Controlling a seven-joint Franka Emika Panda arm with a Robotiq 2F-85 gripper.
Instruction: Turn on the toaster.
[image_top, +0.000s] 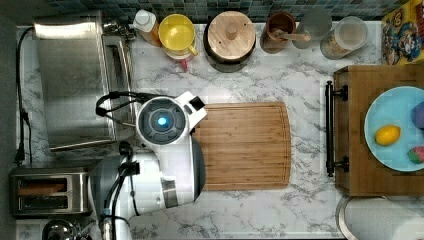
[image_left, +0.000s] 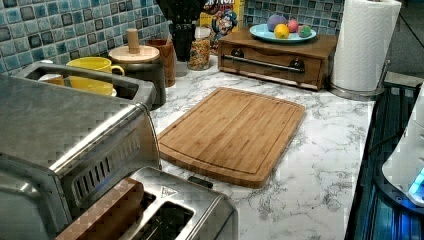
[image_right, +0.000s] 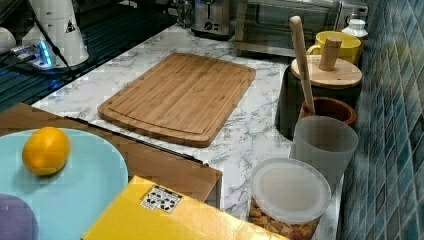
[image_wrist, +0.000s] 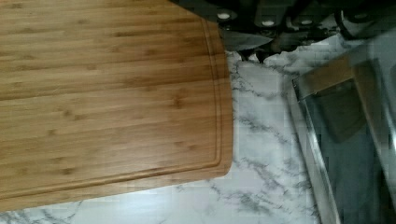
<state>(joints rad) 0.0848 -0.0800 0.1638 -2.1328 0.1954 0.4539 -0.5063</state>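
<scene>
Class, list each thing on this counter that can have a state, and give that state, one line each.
toaster: upright, something brown in one slot
toaster oven: door shut
cutting board: flat, bare
black canister: wooden lid on
cereal jar: lid on
blue plate: holds fruit

White marble countertop (image_top: 260, 210) veined grey. Tan bamboo cutting board (image_top: 242, 145). Brushed-steel toaster (image_top: 47, 192). Yellow mug (image_top: 176, 32). Light-blue plate (image_top: 387, 107). Blue mosaic tiling (image_left: 45, 30).

lighting: even, bright overhead | glare: on toaster oven (image_top: 75, 75) top & marble counter (image_top: 260, 210) | shadows: soft, short | quality: blocky compression all views, wrist view soft near gripper, dark at edge
</scene>
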